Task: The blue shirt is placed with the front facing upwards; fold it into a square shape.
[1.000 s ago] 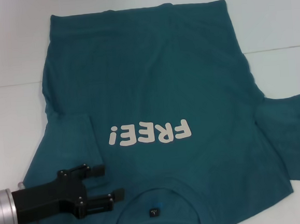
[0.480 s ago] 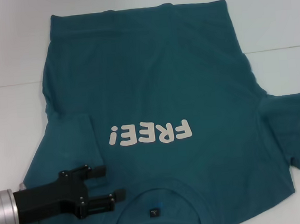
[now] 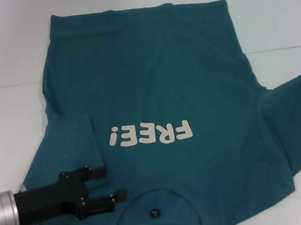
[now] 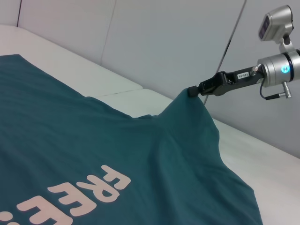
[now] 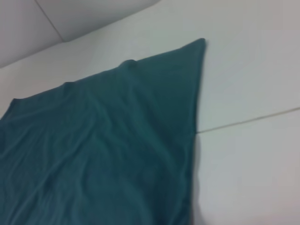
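- You see the large dark teal-blue cotton T-shirt (image 3: 156,117) spread front-up on the white tabletop (image 3: 4,46), collar nearest the robot, the off-white "FREE!" lettering (image 3: 150,134) upside down from the head camera.
- Your left gripper (image 3: 110,184) hovers low over the shirt beside the collar, its two black fingers (image 3: 100,171) spread apart with nothing between them.
- The shirt's lower collar edge is cut off by the head view's border; the small black neck label (image 3: 155,213) is too small to read.
- Your right gripper (image 4: 192,91) barely shows in the head view, only a dark tip at the right border. The left wrist view shows it properly: its fingers are pinched closed on the tip of the right sleeve (image 4: 194,117), lifted off the tabletop so the cloth peaks up to it.
- The left sleeve (image 3: 71,137) lies folded in over the shirt body.
- The right wrist view shows only plain teal cloth tapering to a corner on the tabletop; you cannot see that arm's own fingers there.
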